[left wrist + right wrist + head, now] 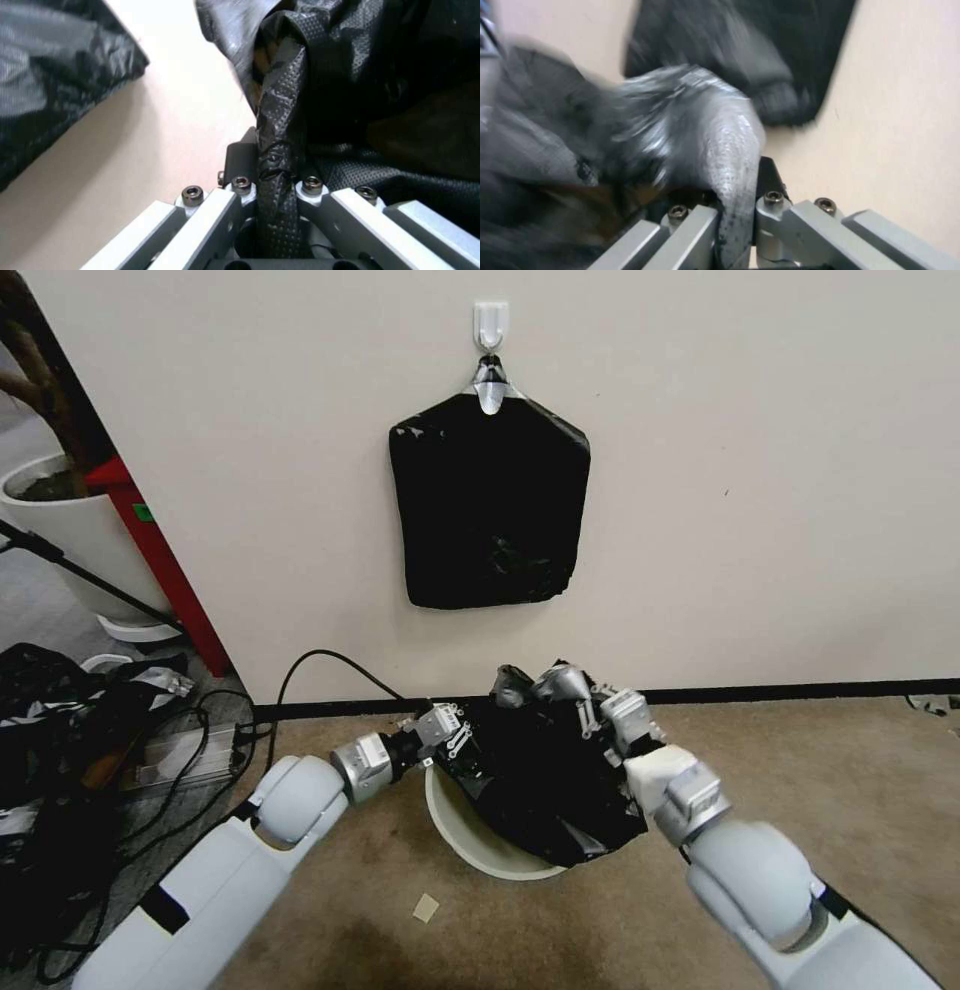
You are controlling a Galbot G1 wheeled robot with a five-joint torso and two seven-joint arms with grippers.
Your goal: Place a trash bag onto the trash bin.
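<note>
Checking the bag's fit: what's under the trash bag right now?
The trash bin, its near rim bare. The trash bag covers the far rim and the inside. Left gripper and right gripper each pinch the bag's edge.

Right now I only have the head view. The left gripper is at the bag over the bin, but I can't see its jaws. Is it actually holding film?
Observer: Yes. In the left wrist view the left gripper has its jaws shut on a twisted strand of the trash bag, which runs straight between them.
Operator: And the right one?
Observer: Same. The right wrist view shows the right gripper shut on a greyish, stretched fold of the bag that passes between its jaws.
</note>
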